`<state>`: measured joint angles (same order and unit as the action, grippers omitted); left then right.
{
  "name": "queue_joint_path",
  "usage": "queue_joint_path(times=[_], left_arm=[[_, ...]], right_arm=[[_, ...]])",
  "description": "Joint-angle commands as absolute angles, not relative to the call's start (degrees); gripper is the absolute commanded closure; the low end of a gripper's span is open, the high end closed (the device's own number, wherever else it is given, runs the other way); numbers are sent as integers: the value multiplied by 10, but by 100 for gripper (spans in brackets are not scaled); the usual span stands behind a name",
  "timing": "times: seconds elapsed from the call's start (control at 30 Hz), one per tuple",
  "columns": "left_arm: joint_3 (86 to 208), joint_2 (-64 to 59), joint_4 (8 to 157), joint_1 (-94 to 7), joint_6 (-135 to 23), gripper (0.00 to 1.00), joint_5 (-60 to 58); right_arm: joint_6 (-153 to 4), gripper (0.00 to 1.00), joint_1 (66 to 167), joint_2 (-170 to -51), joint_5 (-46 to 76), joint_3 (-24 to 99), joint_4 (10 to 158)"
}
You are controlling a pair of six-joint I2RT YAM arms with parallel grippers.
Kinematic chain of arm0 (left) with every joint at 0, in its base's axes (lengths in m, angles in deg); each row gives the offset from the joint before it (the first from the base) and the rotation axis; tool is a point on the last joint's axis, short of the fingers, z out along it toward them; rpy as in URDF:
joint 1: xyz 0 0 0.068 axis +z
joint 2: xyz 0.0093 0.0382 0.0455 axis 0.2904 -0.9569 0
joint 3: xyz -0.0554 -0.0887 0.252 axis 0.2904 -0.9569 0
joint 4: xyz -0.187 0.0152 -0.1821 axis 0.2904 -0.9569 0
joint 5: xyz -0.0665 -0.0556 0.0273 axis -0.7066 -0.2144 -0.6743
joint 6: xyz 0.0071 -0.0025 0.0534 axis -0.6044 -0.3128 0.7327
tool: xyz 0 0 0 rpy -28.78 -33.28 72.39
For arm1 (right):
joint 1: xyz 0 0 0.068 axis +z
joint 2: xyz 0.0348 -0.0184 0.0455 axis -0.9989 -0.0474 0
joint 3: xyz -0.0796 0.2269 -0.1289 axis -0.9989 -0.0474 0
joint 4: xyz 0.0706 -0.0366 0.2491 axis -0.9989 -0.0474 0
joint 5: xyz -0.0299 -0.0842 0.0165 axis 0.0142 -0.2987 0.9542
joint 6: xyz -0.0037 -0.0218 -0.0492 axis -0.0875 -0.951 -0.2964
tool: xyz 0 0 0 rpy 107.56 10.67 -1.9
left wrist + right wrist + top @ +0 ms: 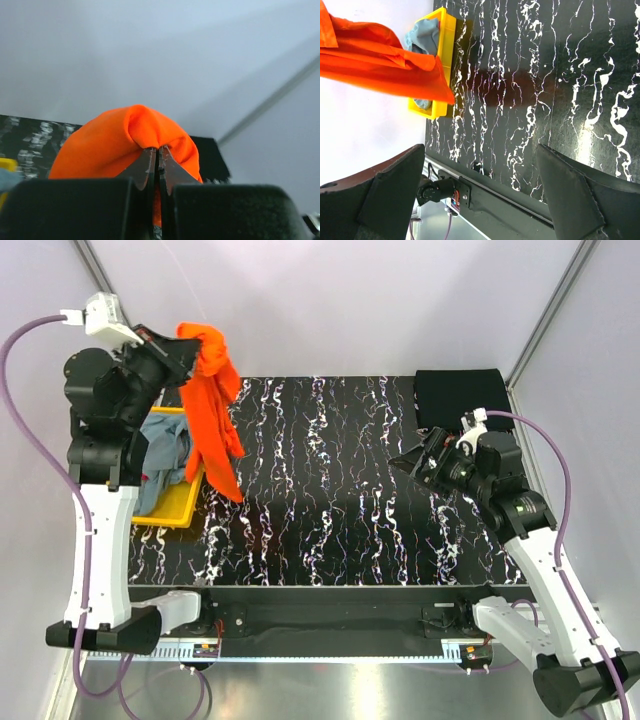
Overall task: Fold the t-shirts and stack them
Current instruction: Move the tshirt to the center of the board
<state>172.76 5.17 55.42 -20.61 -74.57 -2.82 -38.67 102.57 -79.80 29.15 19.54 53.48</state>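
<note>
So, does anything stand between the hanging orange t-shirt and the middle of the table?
Nothing visible does. The orange t-shirt, pinched in the left pincer, hangs by the yellow bin. The table to its right is bare. The black t-shirt lies at the far right corner.

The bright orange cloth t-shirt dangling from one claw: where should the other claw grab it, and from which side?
Probably its loose lower tip, approached from the robot's right over the black marbled table. The bright orange cloth t-shirt hangs as a long tapering drape from the shut left gripper, bottom end free, and the open right gripper faces it from there.
</note>
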Motion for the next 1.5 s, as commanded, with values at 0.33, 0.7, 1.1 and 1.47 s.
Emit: queue_joint_path(times=[0.33,0.7,1.1,1.47], left_arm=[[1725,6,949,-249,-1065,100,-340],[1394,118,711,-246,-923,100,-224],[1231,146,553,-251,-771,51,-23],[1181,79,577,-263,-788,37,-124]], right_arm=[[-381,2,1028,-857,245,182,565],[-375,4,1028,-873,240,154,587],[-270,24,1041,-969,261,42,645],[-301,28,1093,-1104,226,57,775]])
